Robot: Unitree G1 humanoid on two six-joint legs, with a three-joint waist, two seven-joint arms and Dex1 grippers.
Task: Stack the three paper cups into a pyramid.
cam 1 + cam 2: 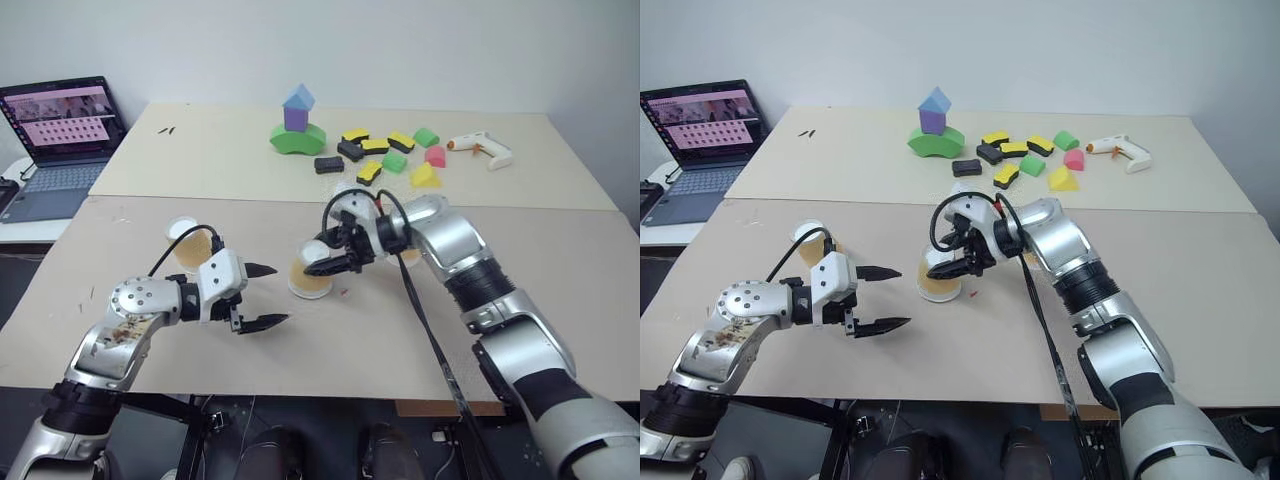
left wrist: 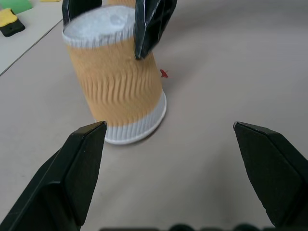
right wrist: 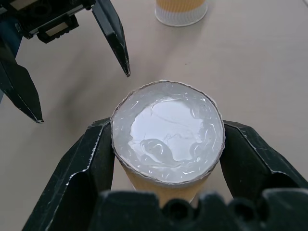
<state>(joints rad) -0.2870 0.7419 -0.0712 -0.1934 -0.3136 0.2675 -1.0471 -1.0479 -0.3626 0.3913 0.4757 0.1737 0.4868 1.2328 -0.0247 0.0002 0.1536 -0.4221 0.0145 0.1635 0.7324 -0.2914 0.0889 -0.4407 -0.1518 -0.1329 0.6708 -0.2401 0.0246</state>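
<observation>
The right gripper (image 3: 168, 144) pinches an upturned cup (image 3: 168, 132) (base up, for stacking); the left gripper (image 1: 262, 296) waits spread nearby.

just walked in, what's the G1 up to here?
Cup stacking. The right gripper is shut on an upside-down cup at mid-table, fingers on either side near its base. The left gripper hangs open next to it, holding nothing. A second cup stands behind the left gripper, and a third sits behind the right arm. No pyramid yet.
</observation>
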